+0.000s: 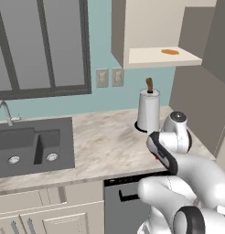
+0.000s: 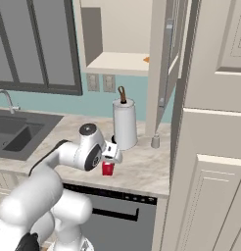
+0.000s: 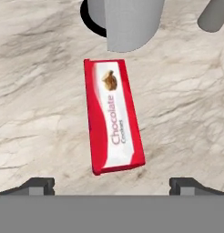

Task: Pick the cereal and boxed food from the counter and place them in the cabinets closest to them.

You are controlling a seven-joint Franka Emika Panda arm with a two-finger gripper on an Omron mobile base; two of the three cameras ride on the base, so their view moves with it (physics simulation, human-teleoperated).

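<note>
Directly below the hand, a red-and-white boxed food (image 3: pixel 114 117) marked "Chocolate" lies flat on the marbled countertop (image 3: pixel 36 104), just in front of the paper-towel holder (image 3: pixel 127 20). The gripper (image 3: pixel 112 184) hovers above it with its jaws spread wide, holding nothing. In the hand view the box's long axis runs slightly slanted between the two fingertips (image 3: pixel 38 184), so the jaws already straddle its narrow width. To grasp well, the hand should probably rotate a little to square up with the long edges, centre over the box's middle, then descend until the tips reach the stone before closing. The open wall cabinet (image 1: pixel 162 57) hangs above, its shelf ready to receive the box. Clearance from the towel holder looks tight during descent.
</note>
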